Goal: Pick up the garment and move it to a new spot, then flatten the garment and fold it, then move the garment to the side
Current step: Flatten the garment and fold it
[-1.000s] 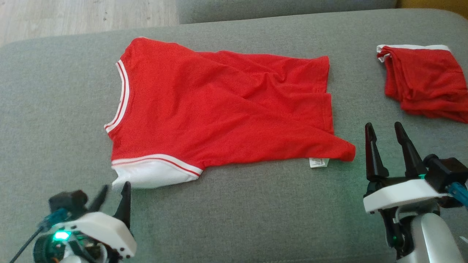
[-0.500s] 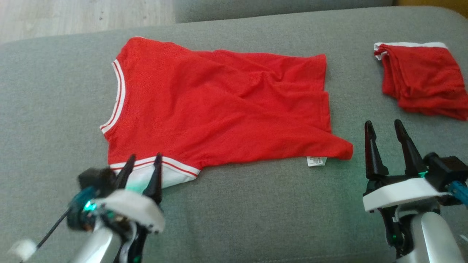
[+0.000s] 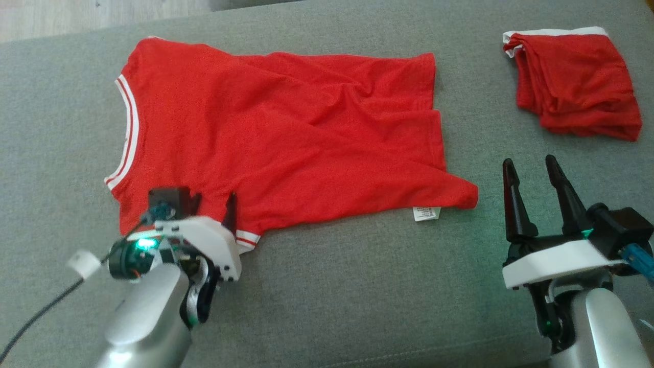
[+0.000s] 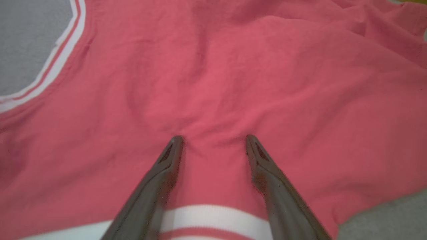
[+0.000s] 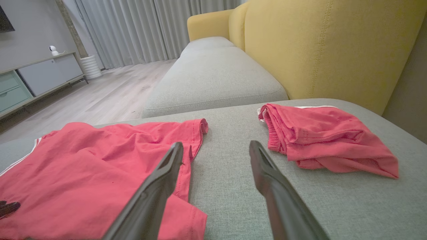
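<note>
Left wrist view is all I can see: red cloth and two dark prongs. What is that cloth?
Observer: A red shirt, spread on a grey sofa cushion.
Operator: Is it the only garment?
Observer: No. A second red garment lies folded at the cushion's far right, apart from the shirt.
Operator: And the other arm?
Observer: The right gripper is open over bare cushion, beside the shirt's hem corner, holding nothing.

Head camera high, downward; left wrist camera low, close, on the garment [image 3: 281,133]; right wrist camera low, looking out across the sofa.
</note>
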### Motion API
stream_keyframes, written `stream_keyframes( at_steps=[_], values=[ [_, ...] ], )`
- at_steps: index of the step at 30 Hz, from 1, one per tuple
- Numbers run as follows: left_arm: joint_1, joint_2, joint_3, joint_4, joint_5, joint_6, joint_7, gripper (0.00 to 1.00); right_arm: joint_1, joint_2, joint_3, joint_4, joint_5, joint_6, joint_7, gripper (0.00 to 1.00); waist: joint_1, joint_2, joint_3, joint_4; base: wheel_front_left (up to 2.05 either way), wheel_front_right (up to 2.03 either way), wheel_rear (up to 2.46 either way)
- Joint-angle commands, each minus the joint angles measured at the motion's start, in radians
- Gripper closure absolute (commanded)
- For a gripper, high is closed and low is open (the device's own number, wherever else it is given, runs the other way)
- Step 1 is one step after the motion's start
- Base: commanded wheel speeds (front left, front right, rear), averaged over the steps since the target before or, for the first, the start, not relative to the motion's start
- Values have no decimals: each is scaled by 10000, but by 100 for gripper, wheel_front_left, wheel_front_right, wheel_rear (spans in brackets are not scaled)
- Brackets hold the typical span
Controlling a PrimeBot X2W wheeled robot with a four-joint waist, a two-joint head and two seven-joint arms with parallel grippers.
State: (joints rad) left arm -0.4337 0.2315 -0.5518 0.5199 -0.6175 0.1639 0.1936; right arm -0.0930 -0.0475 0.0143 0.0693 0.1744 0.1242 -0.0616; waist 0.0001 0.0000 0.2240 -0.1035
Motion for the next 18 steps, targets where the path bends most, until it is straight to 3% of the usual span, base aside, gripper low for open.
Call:
stream_keyframes(
  at_steps=[1,2,3,4,5,12,18],
  values=[
    [-472,104,188,67,72,-78,163,0,-243,-28,181,-390,-76,65,6,0,-1,0,40,-25,0,0,0],
    [-550,81,146,173,83,-145,153,0,-242,-28,179,-386,-79,65,1,0,-1,0,51,-30,0,0,0],
    [-614,56,121,265,95,-181,122,34,-240,-28,197,-385,-78,65,9,0,-1,0,58,-32,0,0,0],
    [-669,35,54,372,114,-238,170,94,-238,-28,213,-385,-71,65,15,0,-1,0,60,-29,0,0,0],
    [-712,8,-4,465,119,-279,233,100,-235,-28,230,-388,-63,65,17,0,-1,0,58,-21,0,0,0],
    [-888,-18,-233,891,213,-337,391,100,-302,-28,379,-312,25,65,-22,0,-1,0,64,1,0,0,0],
    [-1189,51,-133,807,422,-160,-323,100,-345,-28,353,-300,31,65,-72,0,-1,0,174,2,0,0,0]
  ],
)
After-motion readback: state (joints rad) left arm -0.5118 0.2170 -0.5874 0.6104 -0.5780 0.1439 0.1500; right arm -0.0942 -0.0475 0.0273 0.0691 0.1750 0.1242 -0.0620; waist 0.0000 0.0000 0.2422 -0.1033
